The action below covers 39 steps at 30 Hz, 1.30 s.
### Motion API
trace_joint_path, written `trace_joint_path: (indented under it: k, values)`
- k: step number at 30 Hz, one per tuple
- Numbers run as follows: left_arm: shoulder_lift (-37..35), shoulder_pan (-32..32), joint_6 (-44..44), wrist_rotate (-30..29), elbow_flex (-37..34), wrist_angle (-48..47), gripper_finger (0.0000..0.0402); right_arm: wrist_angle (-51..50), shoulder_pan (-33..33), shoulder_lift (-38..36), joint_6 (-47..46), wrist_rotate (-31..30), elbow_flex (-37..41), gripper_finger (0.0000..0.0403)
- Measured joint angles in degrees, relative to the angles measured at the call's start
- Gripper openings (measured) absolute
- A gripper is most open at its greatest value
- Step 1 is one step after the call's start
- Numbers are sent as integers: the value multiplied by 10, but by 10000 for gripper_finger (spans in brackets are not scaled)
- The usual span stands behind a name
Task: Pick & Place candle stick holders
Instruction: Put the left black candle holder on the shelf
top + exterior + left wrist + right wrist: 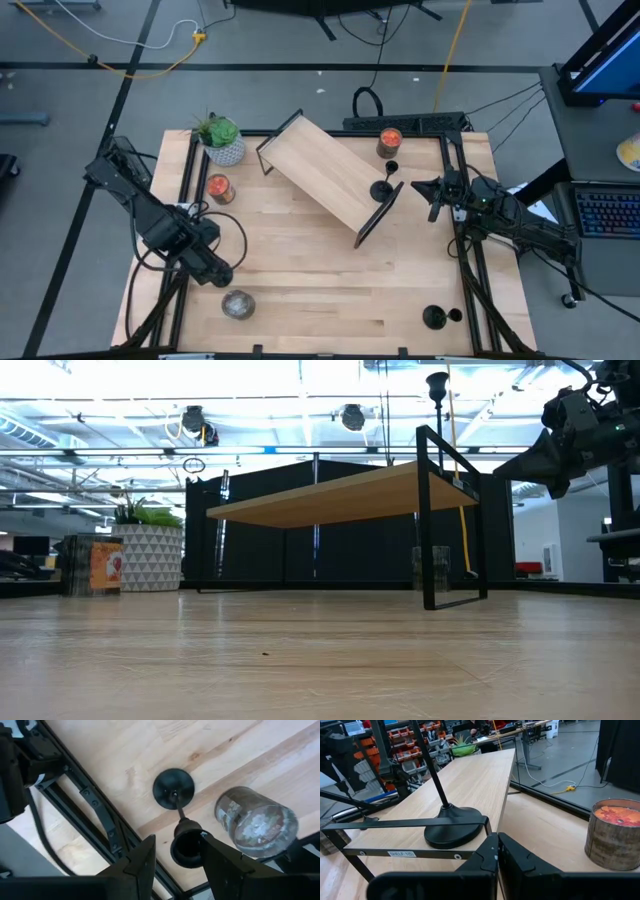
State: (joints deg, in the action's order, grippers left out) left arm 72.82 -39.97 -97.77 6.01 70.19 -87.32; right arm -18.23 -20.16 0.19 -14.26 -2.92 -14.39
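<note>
Wooden tabletop (330, 290) in a workshop, with a small wood shelf (325, 175) on a black frame standing slantwise near the far middle.

One holder (383, 188) stands upright on the right end of the shelf, so one placement looks done. Judging by this, two remain.

A second holder (179, 820) stands on the table near the front left, just beside a clear glass jar (256, 821). The left gripper (176, 862) hangs directly above it, jaws spread to either side of its cup and not visibly touching it; a grasp seems about to begin.

A third holder (434, 318) stands at the front right corner, untouched.

The right gripper (496, 857) waits beside the shelf's right end, jaws pressed together and holding nothing.

Other items: a potted plant (220, 138) at the far left, an orange candle jar (219, 188) near it, and another candle jar (389, 142) at the far right.

Writing: a small white sticker (401, 853) on the shelf's frame appears to read "SHELF 181". The jar labels are too small to read.
</note>
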Motion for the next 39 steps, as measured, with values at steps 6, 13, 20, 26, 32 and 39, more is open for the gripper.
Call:
trace_joint_path:
  k: [6,13,20,26,32,39]
  values:
    - [20,0,13,9,0,-2,154,0,0,0,1,0,0,0]
    - [28,-7,15,18,-1,-2,154,0,0,0,2,0,0,0]
    - [27,-7,21,30,-50,48,154,0,0,0,2,0,0,0]
    - [24,-7,22,28,-58,54,132,0,0,0,2,0,0,0]
    - [24,-7,24,25,-58,51,36,0,0,0,1,0,0,0]
    - [24,-7,29,15,-59,50,23,2,0,0,0,0,0,0]
